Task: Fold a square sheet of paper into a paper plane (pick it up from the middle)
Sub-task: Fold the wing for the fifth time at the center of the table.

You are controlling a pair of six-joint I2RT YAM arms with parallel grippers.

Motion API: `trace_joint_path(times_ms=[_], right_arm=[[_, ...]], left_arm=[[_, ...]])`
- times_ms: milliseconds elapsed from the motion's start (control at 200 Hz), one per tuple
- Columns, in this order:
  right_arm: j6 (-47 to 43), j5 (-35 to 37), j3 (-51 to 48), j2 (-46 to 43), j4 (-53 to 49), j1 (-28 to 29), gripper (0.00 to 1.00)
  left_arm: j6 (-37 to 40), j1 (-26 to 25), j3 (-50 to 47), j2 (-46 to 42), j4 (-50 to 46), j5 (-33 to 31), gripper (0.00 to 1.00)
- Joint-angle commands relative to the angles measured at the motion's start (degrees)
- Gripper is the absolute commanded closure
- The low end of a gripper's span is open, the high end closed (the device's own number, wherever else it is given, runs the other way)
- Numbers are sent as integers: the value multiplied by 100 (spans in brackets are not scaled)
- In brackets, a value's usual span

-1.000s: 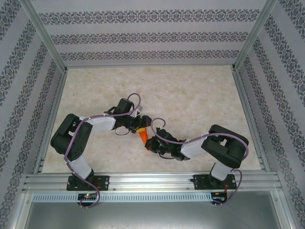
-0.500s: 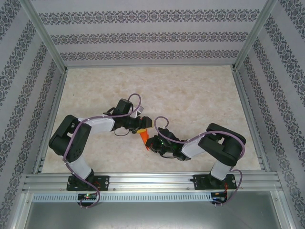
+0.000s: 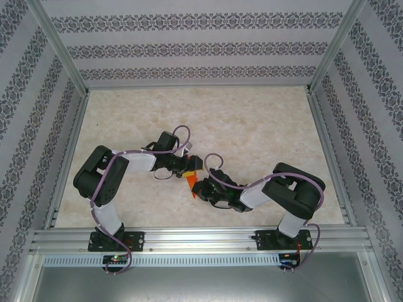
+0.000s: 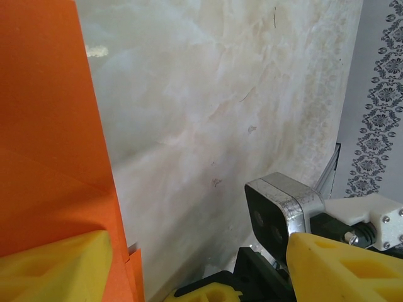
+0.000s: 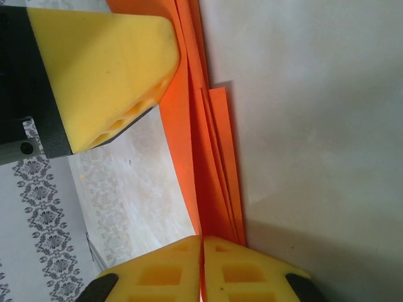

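Note:
The paper plane (image 3: 189, 180) is a narrow folded piece of bright orange paper held between the two arms above the table's middle. My right gripper (image 5: 201, 240) is shut on its layered edge (image 5: 211, 170), with the stacked folds fanning upward from the pinched pads. My left gripper (image 4: 201, 248) is open, its jaws standing wide apart. The orange paper (image 4: 50, 138) lies against the inner side of its left finger (image 4: 53, 267), and nothing touches the other finger (image 4: 343, 267). From above, the left gripper (image 3: 187, 165) sits just above the right gripper (image 3: 199, 187).
The pale marble tabletop (image 3: 252, 126) is bounded by aluminium rails and patterned walls (image 3: 189, 47). The right arm's wrist camera (image 4: 283, 211) sits close in front of the left gripper. One finger of the left gripper (image 5: 104, 69) hangs close beside the paper in the right wrist view.
The left arm's elbow has swung right and a little up, bringing its gripper closer over the paper. The right gripper stays pinched on the paper in about the same place.

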Motion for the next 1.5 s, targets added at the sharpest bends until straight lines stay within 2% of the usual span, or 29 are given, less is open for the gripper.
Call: trace_joint_path(times_ms=[0, 210, 350, 430, 629, 709, 774, 869, 954, 1189, 1499], right_arm=[[-79, 419, 44, 139, -781, 41, 89], [-230, 411, 256, -28, -1429, 41, 97], [-257, 529, 361, -131, -1857, 41, 98], [-292, 557, 379, -271, -1904, 41, 91], [-576, 889, 412, -1072, -2374, 39, 82], [-747, 963, 414, -1324, -2518, 45, 82], [-877, 920, 427, -1433, -2430, 58, 85], [-1091, 642, 628, -1301, -2253, 81, 92], [-1217, 424, 924, -1015, -2121, 153, 94], [-1124, 585, 1291, -433, -2301, 218, 95], [-870, 708, 963, -224, -2451, 156, 95]], left_arm=[[295, -31, 84, 163, -163, -212, 25], [347, -35, 135, 171, -281, -203, 25], [345, -36, 134, 177, -298, -186, 25], [358, -30, 132, 179, -317, -186, 25], [326, -37, 160, 197, -327, -174, 25], [327, -31, 176, 191, -353, -193, 25], [323, -37, 183, 203, -347, -171, 25], [299, -34, 181, 213, -327, -162, 25], [296, -30, 193, 225, -344, -152, 25], [269, -37, 179, 260, -309, -100, 25], [268, -36, 194, 260, -300, -80, 25]])
